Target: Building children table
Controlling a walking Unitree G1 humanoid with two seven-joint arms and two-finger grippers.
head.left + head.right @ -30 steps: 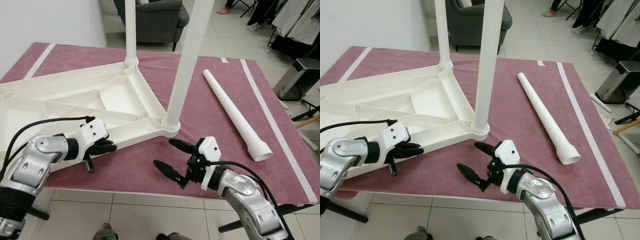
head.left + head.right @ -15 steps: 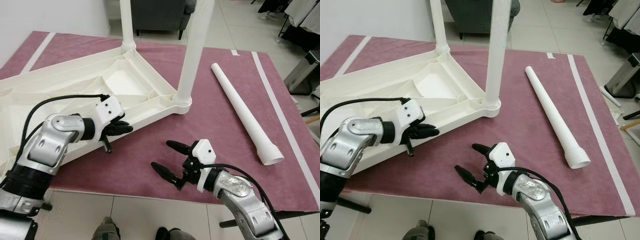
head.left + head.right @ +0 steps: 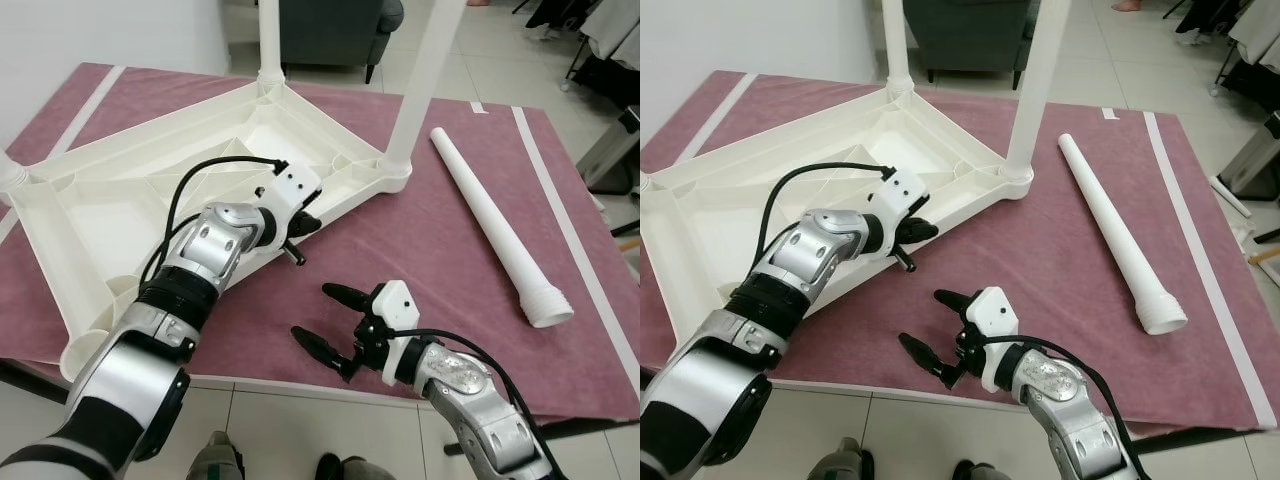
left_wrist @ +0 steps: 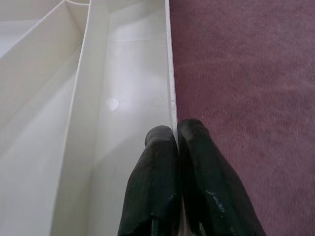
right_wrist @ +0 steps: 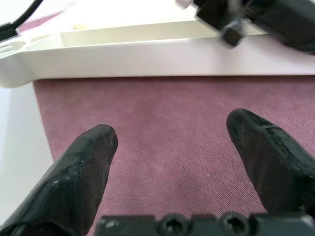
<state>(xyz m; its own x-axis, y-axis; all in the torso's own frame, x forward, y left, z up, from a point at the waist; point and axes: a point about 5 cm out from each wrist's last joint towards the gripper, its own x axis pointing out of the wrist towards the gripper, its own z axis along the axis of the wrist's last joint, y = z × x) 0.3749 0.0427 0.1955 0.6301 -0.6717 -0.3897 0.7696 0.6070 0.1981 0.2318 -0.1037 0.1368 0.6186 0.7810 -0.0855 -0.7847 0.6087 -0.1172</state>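
**Gripping the tabletop rim, left arm reached further in**

Looking across the scene, you have the maroon mat point(image 3: 450, 270) spread over the work surface, with the white upturned tabletop point(image 3: 130, 200) lying ribs-up on its left half. Compared with a second ago the camera has swung, so more of the tabletop's near-left corner now shows; the tabletop itself has also moved and turned on the mat, away from the front edge.

Two fitted legs stand upright from the tabletop's sockets: one at the far corner point(image 3: 270, 40), one at the near-right corner point(image 3: 420, 80). A loose leg point(image 3: 495, 225) lies flat on the mat well to the right of them, its ribbed wide end toward you, in the same spot on the mat as before.

Your left arm has stretched forward since the earlier frames. The left gripper point(image 3: 305, 222) now sits on the tabletop's long near edge, not far from the near-right leg, and a second ago it was already on about the same part of that edge. In the left wrist view its fingers point(image 4: 157, 182) are pinched together over the thin rim wall, one inside the channel and one on the mat side.

Your right gripper point(image 3: 328, 318) hovers low over bare mat near the front edge, fingers spread wide with nothing between them, much as it was earlier.
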